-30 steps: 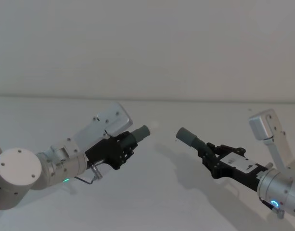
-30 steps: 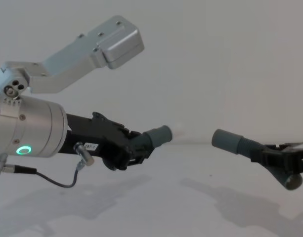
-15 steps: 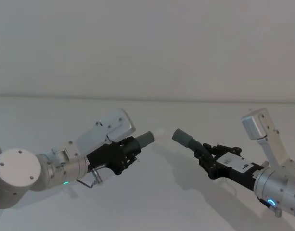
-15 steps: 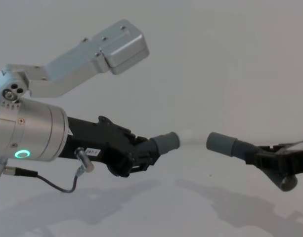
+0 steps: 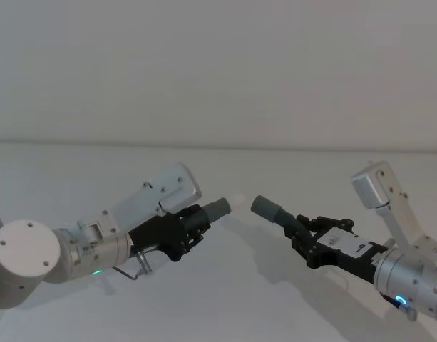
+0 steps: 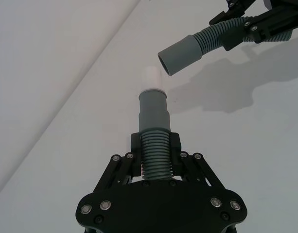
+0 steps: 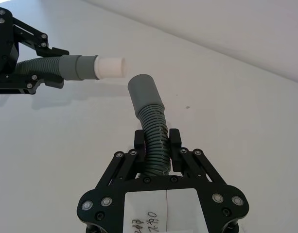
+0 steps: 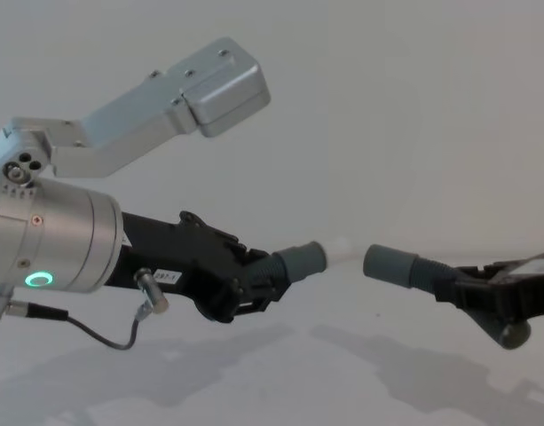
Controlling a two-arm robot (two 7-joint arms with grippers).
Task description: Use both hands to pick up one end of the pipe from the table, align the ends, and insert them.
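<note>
Both halves of the pipe are up off the table [image 5: 225, 306], one per arm. The left gripper [image 6: 155, 145] is clamped on the ribbed body of the left hose piece [image 6: 154, 158]. Its grey cuff [image 6: 153, 112] and a narrower white tip [image 6: 152, 77] poke out ahead of the fingertips. The right gripper [image 7: 155, 141] is closed the same way on the ribs of the right hose piece [image 7: 153, 128], with the wide cuff [image 7: 145, 94] out in front. The two ends are near each other but apart, and in the left wrist view the wide cuff's mouth sits off to one side of the white tip, angled, so I'd say they're not lined up yet. Handling-wise this stuff looks light and bendy. The right piece already curves ahead of its jaws, so its cuff doesn't point where the gripper points. I'd expect the corrugated part to buckle or flex if pushed hard, while the smooth cuffs look stiffer and slicker. Grabbing on the ribs right behind the cuff seems like the right call: the ridges give the fingers something to bite, and there's less floppy length out front.
</note>
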